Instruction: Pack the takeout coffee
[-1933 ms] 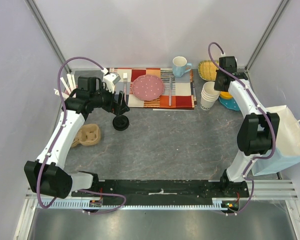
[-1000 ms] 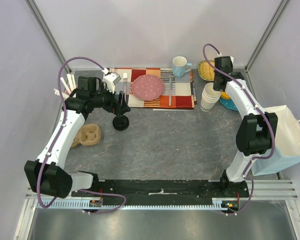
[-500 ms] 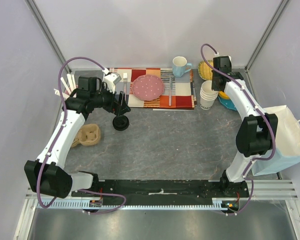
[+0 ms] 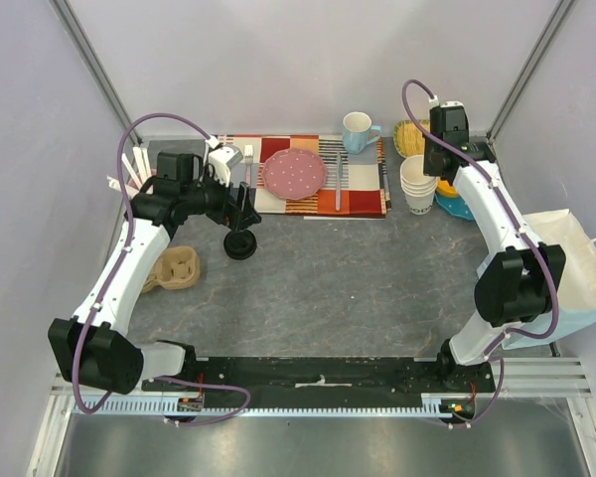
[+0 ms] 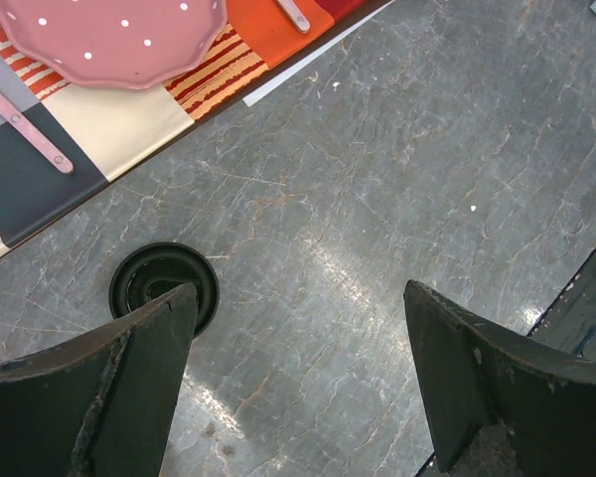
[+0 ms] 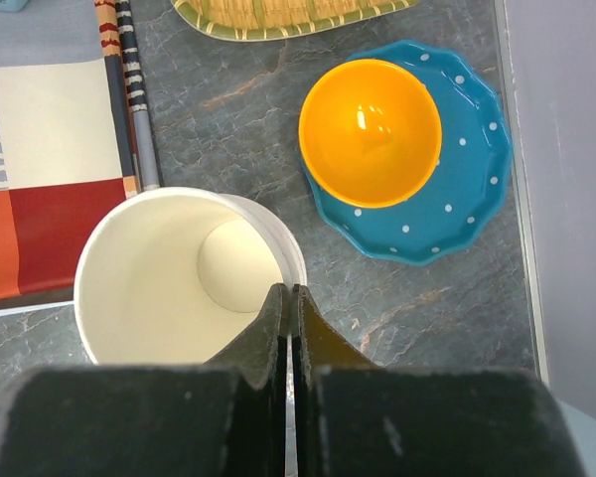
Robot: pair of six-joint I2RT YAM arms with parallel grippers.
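The cream-white paper cup (image 6: 149,278) tops a stack of like cups (image 4: 418,185) at the back right, by the placemat's right end. My right gripper (image 6: 290,290) is shut on its near rim, one finger inside and one outside; it shows over the stack in the top view (image 4: 430,165). The round black lid (image 5: 164,288) lies flat on the grey table left of centre (image 4: 240,244). My left gripper (image 5: 298,293) is open and empty, hovering just beyond the lid in the top view (image 4: 244,211), its left finger over the lid's edge.
A striped placemat (image 4: 363,195) holds a pink plate (image 4: 294,173) and cutlery. A light blue mug (image 4: 358,131) and a woven basket (image 4: 411,137) stand behind. An orange bowl (image 6: 370,131) sits on a blue dotted plate (image 6: 467,189). A cardboard cup carrier (image 4: 172,268) is left, a white bag (image 4: 568,266) right.
My right gripper closed on the top cup's rim, then rose slightly with it. The left arm has barely moved.
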